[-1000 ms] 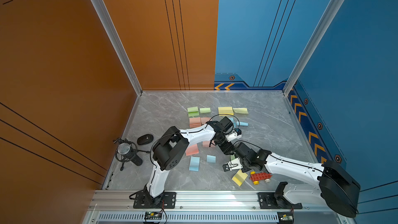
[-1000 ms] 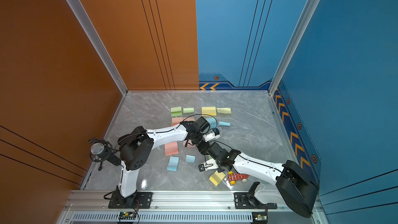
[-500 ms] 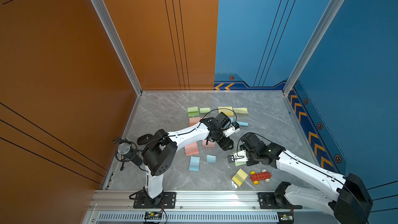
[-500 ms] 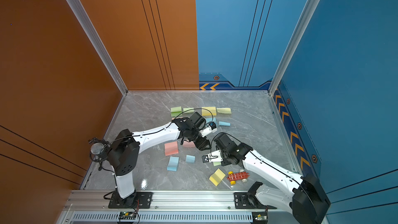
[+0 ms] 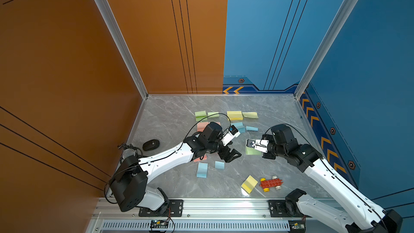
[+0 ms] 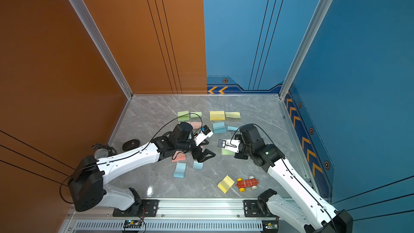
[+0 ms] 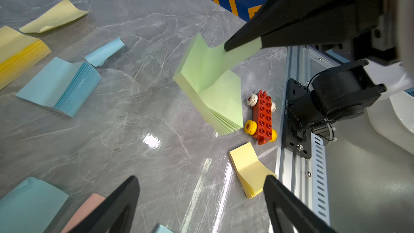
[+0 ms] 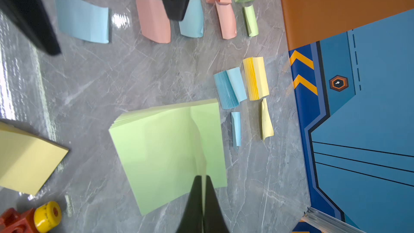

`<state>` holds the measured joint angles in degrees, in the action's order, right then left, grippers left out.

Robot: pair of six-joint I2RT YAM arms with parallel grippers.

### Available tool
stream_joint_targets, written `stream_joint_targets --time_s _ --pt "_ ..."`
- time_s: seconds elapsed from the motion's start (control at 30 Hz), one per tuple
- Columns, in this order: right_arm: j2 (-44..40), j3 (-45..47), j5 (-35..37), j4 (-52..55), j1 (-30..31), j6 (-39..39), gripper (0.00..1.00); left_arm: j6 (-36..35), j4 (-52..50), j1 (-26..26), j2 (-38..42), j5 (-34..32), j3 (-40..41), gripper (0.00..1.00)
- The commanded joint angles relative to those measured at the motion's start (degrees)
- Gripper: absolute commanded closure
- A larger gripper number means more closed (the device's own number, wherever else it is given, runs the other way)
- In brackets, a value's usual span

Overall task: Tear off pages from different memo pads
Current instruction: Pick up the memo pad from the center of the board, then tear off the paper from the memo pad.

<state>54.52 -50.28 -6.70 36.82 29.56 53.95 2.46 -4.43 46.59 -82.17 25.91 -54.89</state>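
Note:
My right gripper (image 8: 203, 179) is shut on the top green page (image 8: 199, 144) of a green memo pad (image 8: 161, 149). The page is peeled up and the pad (image 7: 212, 95) hangs tilted under it; in both top views the pad (image 5: 252, 151) (image 6: 226, 151) shows just left of the right gripper (image 5: 264, 153). My left gripper (image 7: 201, 189) stands open and empty to the pad's left, apart from it (image 5: 230, 154). Other memo pads lie around: yellow (image 5: 249, 184), blue (image 5: 202, 169), a far yellow one (image 5: 234, 115). Loose pages, blue (image 5: 219, 164) and yellow (image 5: 250, 114), lie curled on the table.
A red toy brick car (image 5: 271, 182) sits beside the near yellow pad, close to the front rail (image 5: 224, 205). A microphone (image 5: 128, 153) and a black oval object (image 5: 151, 145) stand at the left edge. More pink (image 5: 200, 158) and green (image 5: 200, 115) paper lies behind the left arm.
The left gripper has opened and risen. The right gripper has moved right and away from the front edge, carrying the green page with its pad.

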Motion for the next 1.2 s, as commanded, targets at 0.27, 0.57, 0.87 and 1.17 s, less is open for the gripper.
stream_joint_targets --time_s 0.27,0.57,0.87,1.17 --pt "-6.54 0.95 -7.1 -4.39 -0.12 -15.06 1.0 6.7 11.65 3.05 -1.57 1.33 -3.08 0.11" --pt "-9.59 1.46 -11.44 -4.76 -0.38 -18.62 1.0 6.43 11.8 5.24 -4.2 1.45 -6.01 0.48" --pt "-9.52 0.86 -11.42 -4.61 -4.25 -17.65 1.0 7.75 11.7 5.05 -2.41 -0.29 -1.96 1.0" --pt "-7.19 -1.98 -6.74 -4.6 -8.44 -11.29 1.0 7.98 0.25 4.52 0.33 -16.01 0.84 1.0"
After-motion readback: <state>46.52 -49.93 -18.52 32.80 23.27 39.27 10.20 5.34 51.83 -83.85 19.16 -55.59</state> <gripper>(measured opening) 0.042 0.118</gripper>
